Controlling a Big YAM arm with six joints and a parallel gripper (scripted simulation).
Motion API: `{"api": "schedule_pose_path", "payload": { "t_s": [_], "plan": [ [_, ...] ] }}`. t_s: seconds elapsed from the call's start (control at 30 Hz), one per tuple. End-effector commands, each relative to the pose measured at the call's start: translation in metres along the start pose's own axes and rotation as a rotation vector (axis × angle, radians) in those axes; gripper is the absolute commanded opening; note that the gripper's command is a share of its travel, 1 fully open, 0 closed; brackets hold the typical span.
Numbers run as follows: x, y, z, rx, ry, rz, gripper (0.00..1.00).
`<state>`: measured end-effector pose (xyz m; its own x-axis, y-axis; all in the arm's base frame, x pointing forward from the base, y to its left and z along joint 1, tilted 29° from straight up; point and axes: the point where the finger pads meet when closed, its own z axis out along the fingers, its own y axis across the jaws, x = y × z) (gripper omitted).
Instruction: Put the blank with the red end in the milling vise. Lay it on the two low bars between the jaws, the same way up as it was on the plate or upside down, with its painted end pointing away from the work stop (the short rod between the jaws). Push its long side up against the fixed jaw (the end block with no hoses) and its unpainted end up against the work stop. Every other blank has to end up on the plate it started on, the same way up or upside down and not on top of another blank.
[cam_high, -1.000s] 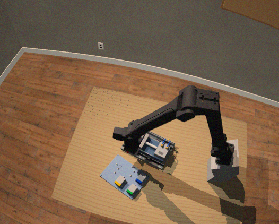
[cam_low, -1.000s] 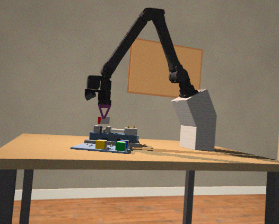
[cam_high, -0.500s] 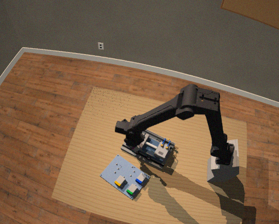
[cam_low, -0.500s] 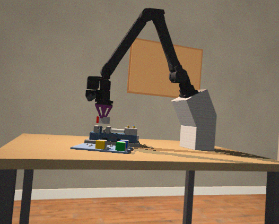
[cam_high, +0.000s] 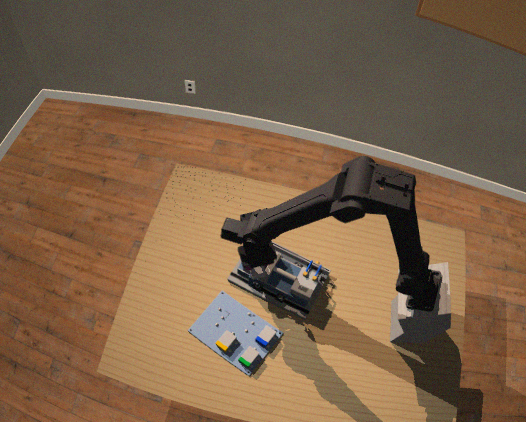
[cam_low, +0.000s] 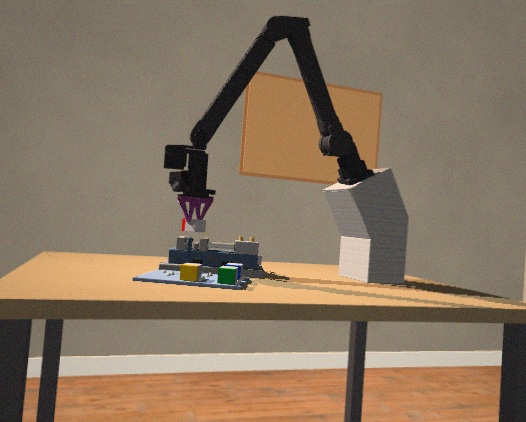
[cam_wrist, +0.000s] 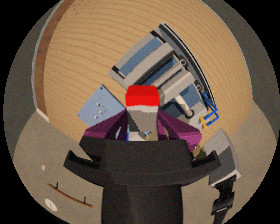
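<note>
My gripper (cam_low: 194, 216) with purple fingers is shut on the grey blank with the red end (cam_low: 194, 225) and holds it in the air a little above the left part of the milling vise (cam_low: 215, 252). In the wrist view the red-ended blank (cam_wrist: 143, 105) points away from me, over the vise (cam_wrist: 164, 72). In the overhead view the arm's wrist hides the blank; the vise (cam_high: 282, 280) shows below it, with its hosed jaw (cam_high: 308, 283) at the right.
The blue plate (cam_high: 235, 332) in front of the vise holds three blanks: yellow-ended (cam_high: 226, 342), green-ended (cam_high: 248, 357) and blue-ended (cam_high: 265, 335). The arm's white pedestal (cam_high: 422, 310) stands at the right of the table.
</note>
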<state>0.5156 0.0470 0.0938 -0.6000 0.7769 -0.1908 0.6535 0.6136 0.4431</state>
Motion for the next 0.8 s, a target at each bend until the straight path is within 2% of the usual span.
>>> {"api": "schedule_pose_path", "payload": {
  "t_s": [0.0,0.2,0.27,0.77],
  "plan": [
    [-0.015,-0.006,-0.009,-0.018,-0.026,0.176,0.00],
    [-0.023,-0.013,-0.009,-0.019,-0.025,0.331,0.00],
    [-0.023,-0.013,-0.009,-0.019,-0.025,0.331,0.00],
    [-0.037,-0.028,-0.009,-0.020,-0.021,0.625,0.00]
  ]
}}
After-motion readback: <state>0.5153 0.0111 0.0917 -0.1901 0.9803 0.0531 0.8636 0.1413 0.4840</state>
